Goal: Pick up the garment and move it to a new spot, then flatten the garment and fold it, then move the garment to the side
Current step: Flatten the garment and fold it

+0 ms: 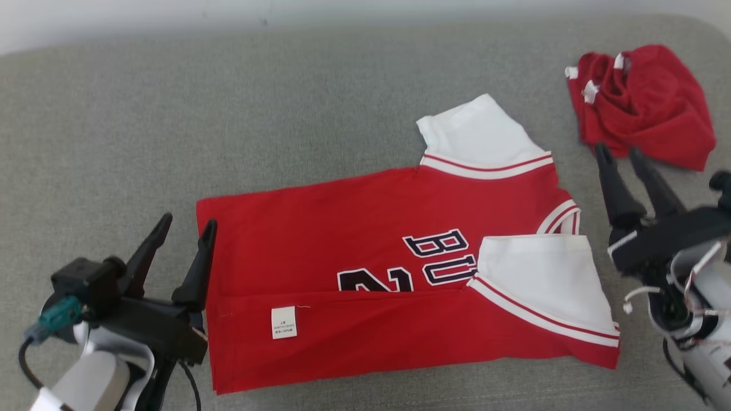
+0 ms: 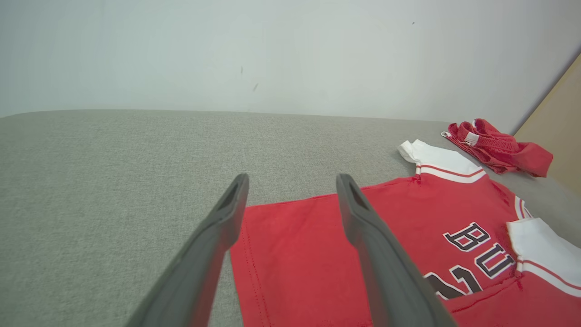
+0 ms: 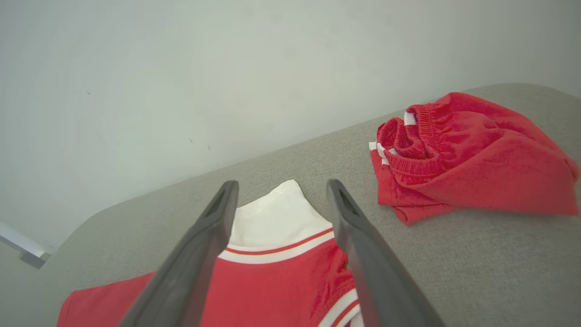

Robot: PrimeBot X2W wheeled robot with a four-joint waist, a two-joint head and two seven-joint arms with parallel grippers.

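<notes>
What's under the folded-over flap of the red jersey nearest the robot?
The printed front of the jersey. Number tops and letters BU show above the flap; the rest beneath is covered.

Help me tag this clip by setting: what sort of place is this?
Likely a home-style room or mock-up: a red jersey lies on a grey fabric cushion, like a sofa or bed, against a plain pale wall.

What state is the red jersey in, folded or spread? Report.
Partly folded: the jersey has its near edge turned over its front, baring an inside label and hiding part of the lettering; the far sleeve lies spread.
</notes>
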